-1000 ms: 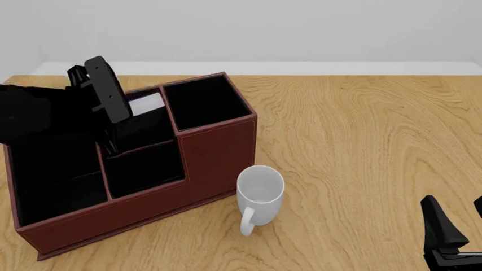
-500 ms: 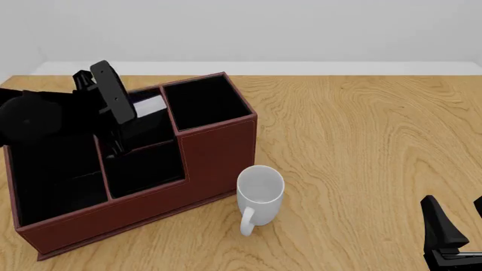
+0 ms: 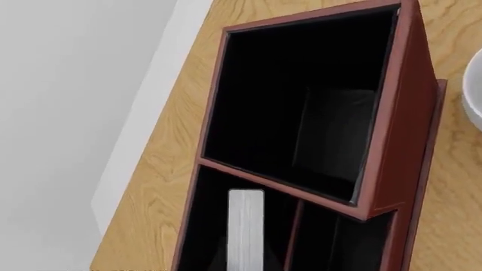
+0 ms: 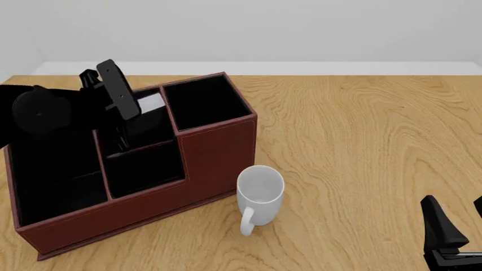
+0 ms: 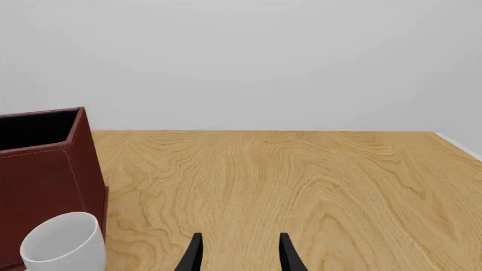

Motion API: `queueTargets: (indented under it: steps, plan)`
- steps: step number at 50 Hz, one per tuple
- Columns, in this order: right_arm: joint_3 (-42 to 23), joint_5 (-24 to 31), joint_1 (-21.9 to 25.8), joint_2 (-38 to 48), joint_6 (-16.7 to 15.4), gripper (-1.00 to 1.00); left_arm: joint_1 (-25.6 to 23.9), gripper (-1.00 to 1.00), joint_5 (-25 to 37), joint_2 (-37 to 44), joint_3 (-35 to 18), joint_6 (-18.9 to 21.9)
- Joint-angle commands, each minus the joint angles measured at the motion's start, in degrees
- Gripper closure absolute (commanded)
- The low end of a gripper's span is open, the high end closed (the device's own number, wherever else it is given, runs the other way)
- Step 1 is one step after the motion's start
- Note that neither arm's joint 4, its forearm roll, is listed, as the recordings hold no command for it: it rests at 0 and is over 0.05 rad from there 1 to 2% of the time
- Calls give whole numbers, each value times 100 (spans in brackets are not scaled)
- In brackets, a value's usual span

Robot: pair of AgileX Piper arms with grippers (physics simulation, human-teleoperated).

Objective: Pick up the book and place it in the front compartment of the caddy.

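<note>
The book (image 4: 149, 103) stands upright in the caddy (image 4: 214, 152), white page edges up. It is in the black-lined middle slot (image 4: 154, 127) between the tall wall and the low cross divider. My left gripper (image 4: 121, 138) hangs over that slot at the book; its dark fingers blend into the lining. The left wrist view shows the book (image 3: 246, 226) between my dark fingers, at the bottom of the frame. My right gripper (image 4: 455, 237) is open and empty at the table's near right corner; its fingers stand apart in the right wrist view (image 5: 237, 254).
A white mug (image 4: 260, 192) stands on the table close against the caddy's near side, handle toward me. It also shows in the right wrist view (image 5: 64, 245). Bare wooden tabletop (image 4: 362, 141) stretches right of the caddy.
My left arm has shifted a little to the right and up over the caddy. The book stays in its slot. The right arm has not moved.
</note>
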Motion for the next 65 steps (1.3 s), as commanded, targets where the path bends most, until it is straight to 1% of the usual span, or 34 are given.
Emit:
queueTargets:
  steps: [1, 8, 12, 13, 14, 15, 17, 18, 19, 20, 23, 24, 26, 32, 37, 40, 43, 44, 45, 46, 48, 52, 53, 57, 60, 62, 65]
  plan:
    - [0, 0, -1, -1, 0, -100, 431, 100, -383, 664, -111, 17]
    - [0, 0, 0, 1, 1, -100, 550, 100, -507, 788, -143, 213]
    - [0, 0, 1, -1, -1, -100, 601, 100, -605, 817, -97, 325]
    - [0, 0, 1, -1, -1, -100, 555, 100, -631, 758, -15, 333]
    - [0, 0, -2, -1, -1, -100, 650, 100, -722, 831, 48, 525]
    - [0, 0, 1, -1, 0, -100, 630, 100, -672, 834, -6, 415]
    - [0, 0, 0, -1, 1, -100, 678, 100, -760, 879, 7, 482]
    - [0, 0, 1, 0, 0, -100, 528, 100, -858, 684, 197, 462]
    - [0, 0, 1, 0, -1, -100, 644, 100, -969, 773, 271, 719]
    - [0, 0, -1, -2, 1, -100, 686, 100, -909, 844, 156, 641]
    - [0, 0, 0, 0, -1, -100, 757, 100, -925, 928, 90, 700]
    - [0, 0, 1, 0, -1, -100, 784, 100, -973, 958, 141, 777]
    - [0, 0, -1, 0, 1, -100, 848, 100, -1036, 1033, 64, 796]
    - [0, 0, 0, 0, 0, -100, 842, 100, -1058, 1072, 93, 791]
    - [0, 0, 0, -1, 0, -100, 924, 100, -1154, 1237, -10, 810]
    - [0, 0, 0, 1, 0, -100, 968, 100, -1070, 1267, -219, 789]
    - [0, 0, 0, 0, -1, -100, 1113, 100, -1292, 1488, -205, 924]
    - [0, 0, 0, 0, 0, -100, 1164, 100, -1195, 1563, -373, 904]
    - [0, 0, 1, 1, 0, -100, 1115, 100, -1240, 1531, -316, 897]
    - [0, 0, 1, 1, 0, -100, 1148, 100, -1419, 1626, -297, 920]
    - [0, 0, -1, 0, 0, -100, 1149, 100, -1513, 1706, -245, 940]
    - [0, 0, 0, 1, -1, -100, 1265, 100, -1694, 1998, -385, 975]
    - [0, 0, 0, 0, 0, -100, 1324, -100, -1706, 2083, -499, 966]
    - [0, 0, 1, 0, 1, -100, 1397, -100, -1862, 2244, -594, 1077]
    - [0, 0, 1, -1, 0, -100, 1272, -100, -1861, 2062, -534, 1056]
    - [0, 0, 0, -1, -2, -100, 1261, -100, -1933, 2025, -474, 1180]
    - [0, 0, 1, 0, 1, -100, 1295, -100, -2169, 1940, -516, 1263]
